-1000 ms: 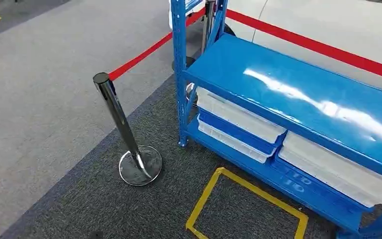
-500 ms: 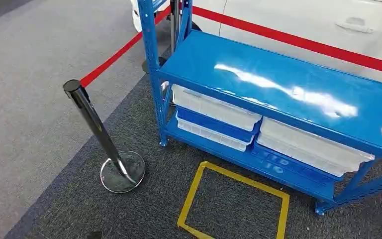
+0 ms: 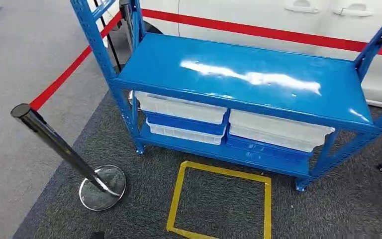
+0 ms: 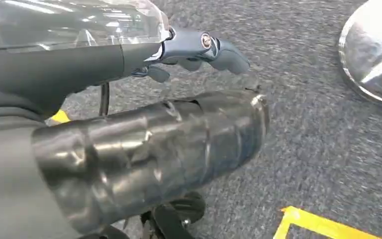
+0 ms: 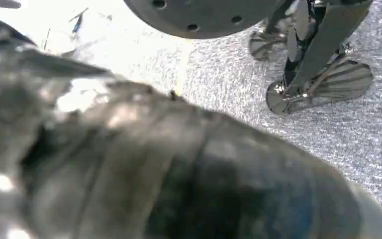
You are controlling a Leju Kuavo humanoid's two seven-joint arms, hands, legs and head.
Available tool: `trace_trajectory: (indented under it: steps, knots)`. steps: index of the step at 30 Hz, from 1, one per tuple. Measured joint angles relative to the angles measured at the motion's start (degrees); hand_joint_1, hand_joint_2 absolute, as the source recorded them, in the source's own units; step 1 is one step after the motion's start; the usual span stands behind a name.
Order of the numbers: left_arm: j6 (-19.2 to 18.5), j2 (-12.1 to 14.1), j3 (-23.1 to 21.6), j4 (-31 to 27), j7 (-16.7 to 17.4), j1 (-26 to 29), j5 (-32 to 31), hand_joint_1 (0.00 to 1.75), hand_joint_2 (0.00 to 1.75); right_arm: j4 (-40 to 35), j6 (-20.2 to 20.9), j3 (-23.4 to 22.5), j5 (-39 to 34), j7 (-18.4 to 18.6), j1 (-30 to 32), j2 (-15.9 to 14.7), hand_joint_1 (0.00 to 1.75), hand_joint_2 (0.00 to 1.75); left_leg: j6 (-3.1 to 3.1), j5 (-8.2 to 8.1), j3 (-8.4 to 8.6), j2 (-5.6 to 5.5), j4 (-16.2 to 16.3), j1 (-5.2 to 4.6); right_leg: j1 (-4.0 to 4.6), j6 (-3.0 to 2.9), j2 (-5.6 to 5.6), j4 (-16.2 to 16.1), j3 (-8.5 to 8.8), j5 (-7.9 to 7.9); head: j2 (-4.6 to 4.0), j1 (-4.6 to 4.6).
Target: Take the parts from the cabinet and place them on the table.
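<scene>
Cabinet (image 3: 238, 74) bins' (image 3: 273, 129) labels unreadable; left robot hand (image 4: 199, 50) perhaps clenched, right unclear.

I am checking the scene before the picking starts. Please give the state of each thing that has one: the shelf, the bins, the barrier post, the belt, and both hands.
Blue cabinet: upright, top shelf bare.
White bins: stacked on the lower shelf, contents hidden.
Barrier post: standing on its round base.
Red belt: stretched out.
Yellow floor marking: nothing on it.
Left hand: holding nothing, fingers curled.
Right hand: blurred, cannot tell.
</scene>
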Motion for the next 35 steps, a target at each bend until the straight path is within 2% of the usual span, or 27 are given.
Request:
trace_trajectory:
  steps: [1,2,5,6,7,8,9,10,11,12,13,15,16,17,20,21,22,23,25,26,27,28,29,30,31,32,35]
  knots:
    - [0.00,0.04,0.00,0.00,0.02,0.08,-0.02,0.00,0.00,0.00,0.00,0.00,0.02,0.00,0.04,0.04,0.00,0.00,0.38,0.81,1.26,-3.16,-3.78,0.10,-0.11,0.18,0.55,0.16,-0.25,-0.11,-0.02,0.04]
    - [-0.04,0.07,0.00,0.00,0.15,0.09,0.00,0.00,0.00,0.00,0.00,0.00,0.07,0.02,-0.19,0.04,0.00,0.00,0.41,0.50,1.46,-4.34,-5.10,0.35,0.24,0.59,1.22,0.77,-0.69,-0.23,0.00,0.04]
    - [-0.24,0.07,0.00,0.00,0.28,-0.14,-0.09,0.00,0.00,0.00,-0.07,-0.02,0.20,0.07,0.26,0.00,0.00,0.00,1.00,0.64,1.69,-2.69,-4.84,-0.21,-0.32,1.89,3.00,0.12,-1.18,0.32,-0.02,0.02]
    - [-0.35,-0.19,0.00,0.00,0.33,-0.05,-0.07,0.00,0.00,0.00,-0.09,-0.02,0.22,0.09,0.38,-0.13,0.00,0.00,1.48,1.15,1.84,-1.80,-5.67,0.51,-0.02,2.13,3.34,0.24,-1.14,0.30,-0.02,0.00]
    - [-0.39,-0.09,0.00,0.00,0.31,-0.11,-0.09,0.00,0.00,0.00,-0.09,-0.02,0.28,0.09,0.40,-0.13,0.00,0.00,1.82,1.34,2.08,-1.09,-5.96,0.47,0.09,2.30,0.06,1.43,-1.55,-0.63,0.00,0.15]
    - [-0.46,-0.11,0.00,0.00,0.26,-0.10,-0.09,0.00,0.00,0.00,-0.09,-0.02,0.31,0.09,0.34,-0.13,0.00,0.00,2.19,1.35,2.09,-0.42,-5.99,0.47,0.12,2.44,-2.37,4.19,-2.90,-2.56,0.00,0.44]
    - [-0.52,-0.11,0.00,0.00,0.17,0.01,-0.09,0.00,0.00,0.00,-0.09,-0.02,0.33,0.09,0.18,-0.13,0.00,0.00,2.24,1.31,2.06,0.12,-5.95,0.37,0.06,2.75,-3.54,8.32,-4.91,-4.83,0.00,0.44]
    - [-0.55,-0.09,0.00,0.00,0.15,0.18,-0.09,0.00,1.75,0.00,-0.09,-0.02,0.39,0.09,0.11,-0.13,0.00,0.00,2.25,1.21,2.06,0.86,-5.89,0.28,-0.06,3.02,-4.21,12.99,-7.19,-6.93,-0.02,0.41]
    - [-0.55,-0.09,0.02,0.00,0.15,0.23,-0.09,0.00,1.75,0.00,-0.09,-0.02,0.59,0.07,0.11,-0.13,0.00,0.00,2.26,1.10,2.05,1.55,-5.84,0.22,-0.23,3.25,-4.51,16.49,-8.94,-7.94,0.00,0.46]
    - [-0.55,-0.09,0.02,0.00,0.15,0.18,-0.09,0.00,1.75,0.00,-0.11,-0.02,0.72,0.07,0.15,-0.13,0.00,0.00,2.23,1.03,2.06,1.93,-5.81,0.20,-0.40,3.36,-4.65,17.26,-9.28,-7.57,0.00,0.41]
    - [-0.55,-0.09,0.02,0.00,0.15,0.11,-0.11,0.00,1.75,0.00,-0.18,-0.02,0.74,0.11,0.24,-0.13,0.00,0.00,2.14,0.93,2.14,2.25,-5.77,0.20,-0.49,3.38,-4.77,15.24,-8.19,-5.87,0.00,0.46]
    - [-0.57,-0.09,0.02,0.00,0.15,0.03,-0.20,0.00,1.75,0.00,-0.37,-0.04,0.87,0.39,0.35,-0.13,0.00,0.00,1.85,0.68,2.53,2.44,-5.73,0.20,-0.46,2.95,-4.98,5.35,-2.71,-0.93,-0.02,0.46]
    - [-0.57,-0.11,0.00,0.00,0.15,0.02,-0.39,0.00,1.75,0.00,-0.61,-0.04,0.90,0.64,0.30,-0.13,0.00,0.00,1.64,0.55,2.69,2.52,-5.72,0.21,-0.32,2.49,-5.45,0.47,-0.21,0.11,0.00,0.46]
    - [-0.59,-0.11,0.00,0.00,0.15,-0.03,-0.53,0.00,1.75,0.00,-0.96,-0.07,0.90,1.07,0.21,-0.13,0.00,0.00,1.28,0.43,2.69,2.59,-5.70,-0.21,0.21,1.99,-5.81,0.08,0.00,-0.40,0.00,0.41]
    - [-0.65,-0.15,-0.02,0.00,0.13,-0.09,-0.59,0.00,1.75,0.00,-1.18,-0.09,0.96,1.27,0.09,-0.13,0.00,0.00,0.45,0.52,2.86,2.67,-6.00,-0.02,0.41,1.32,-5.35,0.05,-0.25,-0.40,0.00,0.42]
    - [-0.66,-0.17,-0.04,0.00,0.13,-0.13,-0.59,0.00,1.75,0.00,-1.18,-0.09,0.96,1.35,0.06,-0.13,0.00,0.00,0.02,0.40,3.08,2.69,-6.08,-0.27,0.07,0.85,-5.28,-0.58,0.00,-0.14,0.00,0.41]
    - [-0.66,-0.15,-0.04,0.00,0.13,-0.10,-0.59,0.00,1.75,0.00,-1.18,-0.09,0.96,1.40,0.04,-0.07,0.00,0.00,-0.25,-0.27,2.91,2.22,-5.25,0.06,-0.31,0.52,-5.28,-1.09,0.44,0.14,0.00,0.41]
    - [-0.68,-0.15,-0.04,0.00,0.13,-0.12,-0.59,0.00,1.75,0.00,-1.18,-0.11,0.96,1.42,0.04,-0.07,0.00,0.00,-0.42,-2.16,1.76,1.69,-2.71,-0.04,-0.32,0.07,-5.26,-1.26,0.53,0.20,0.00,0.33]
    - [-0.68,-0.13,-0.04,0.00,0.13,-0.02,-0.59,0.00,1.75,0.00,-1.18,-0.11,0.96,1.55,-0.02,-0.05,0.00,0.00,-0.78,-6.71,-2.48,1.30,6.20,0.03,-0.19,-0.22,-5.17,-1.24,0.48,0.08,-0.02,0.33]
    - [-0.70,-0.13,-0.04,0.00,0.13,0.05,-0.61,0.00,1.75,0.00,-1.20,-0.11,0.96,1.68,0.00,-0.04,0.00,0.00,-0.90,-8.14,-4.48,1.27,10.22,0.02,-0.12,-0.29,-5.05,-1.21,0.48,0.04,-0.02,0.31]
    - [-0.90,-0.11,-0.04,0.00,0.11,0.11,-0.76,0.00,1.75,0.00,-1.25,-0.11,1.03,1.86,0.00,-0.04,0.00,0.00,-0.97,-8.15,-5.64,1.26,12.31,0.03,-0.08,-0.33,-4.88,-1.13,0.50,0.01,-0.02,0.33]
    - [-1.09,-0.09,-0.06,0.00,0.07,0.14,-0.92,0.00,1.75,0.00,-1.33,-0.11,1.05,1.97,0.00,-0.04,0.00,0.00,-0.95,-6.78,-5.41,1.26,11.42,0.03,-0.08,-0.31,-4.70,-1.04,0.55,-0.04,0.00,0.31]
    - [-1.24,-0.09,-0.07,0.00,-0.04,0.13,-1.16,0.00,1.75,0.00,-1.55,-0.11,1.11,2.12,-0.02,-0.04,0.00,0.00,-0.87,-4.27,-3.96,1.26,7.95,0.03,-0.09,-0.27,-4.52,-0.86,0.59,-0.15,0.00,0.33]
    - [-1.51,0.00,-0.11,0.00,-0.11,0.09,-1.25,0.00,1.75,0.00,-1.75,-0.13,1.18,2.23,-0.07,-0.04,0.00,0.00,-0.73,-1.30,-1.54,1.26,2.67,0.03,-0.11,-0.12,-4.28,-0.62,0.66,-0.32,0.00,0.31]
    - [-1.75,0.07,-0.18,0.00,-0.22,0.07,-1.38,0.00,1.75,0.00,-2.03,-0.11,1.31,2.34,-0.11,-0.02,0.00,1.75,-0.50,1.19,1.03,1.15,-2.74,0.03,-0.11,0.12,-4.13,-0.29,0.66,-0.55,-0.02,0.31]
    - [-1.84,0.09,-0.22,0.00,-0.22,0.04,-1.38,0.00,1.75,0.00,-2.16,-0.13,1.44,2.54,-0.13,0.00,0.00,1.75,-0.19,0.27,1.83,0.85,-4.84,-0.16,0.26,0.43,-4.08,0.09,0.47,-0.76,0.00,0.33]
    - [-1.90,0.09,-0.33,0.00,-0.33,0.00,-1.46,0.00,1.75,0.00,-2.23,-0.13,2.38,2.95,-0.17,0.00,0.00,1.75,0.70,0.62,1.58,0.86,-4.94,-0.35,0.15,1.31,-4.00,0.04,0.36,-0.63,0.00,0.35]
